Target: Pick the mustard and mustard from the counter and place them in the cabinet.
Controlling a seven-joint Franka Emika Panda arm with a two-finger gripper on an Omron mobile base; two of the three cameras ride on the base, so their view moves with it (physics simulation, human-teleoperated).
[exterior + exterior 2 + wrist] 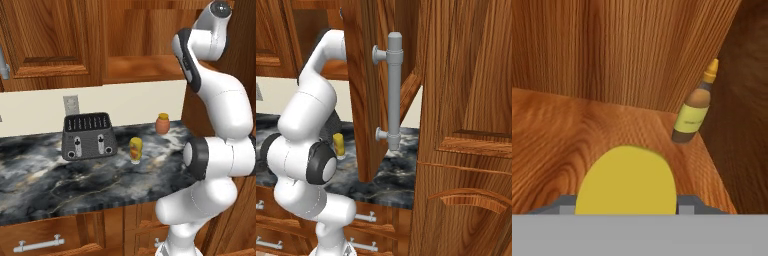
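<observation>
Gripper [627, 207], bottom centre of hand view: closed on one mustard bottle [627, 182] inside the cabinet [612, 55], above its shelf. Slim dark bottle [693, 110] stands centre right. Second mustard bottle [136, 149] upright on counter [60, 185], frame centre, right of toaster [89, 135].

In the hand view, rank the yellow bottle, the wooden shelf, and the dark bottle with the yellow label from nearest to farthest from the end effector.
1. Yellow bottle: between the fingers of the end effector, at the bottom centre.
2. Wooden shelf: just beneath and ahead.
3. Dark bottle with the yellow label: farthest, standing in the back right corner.
</observation>
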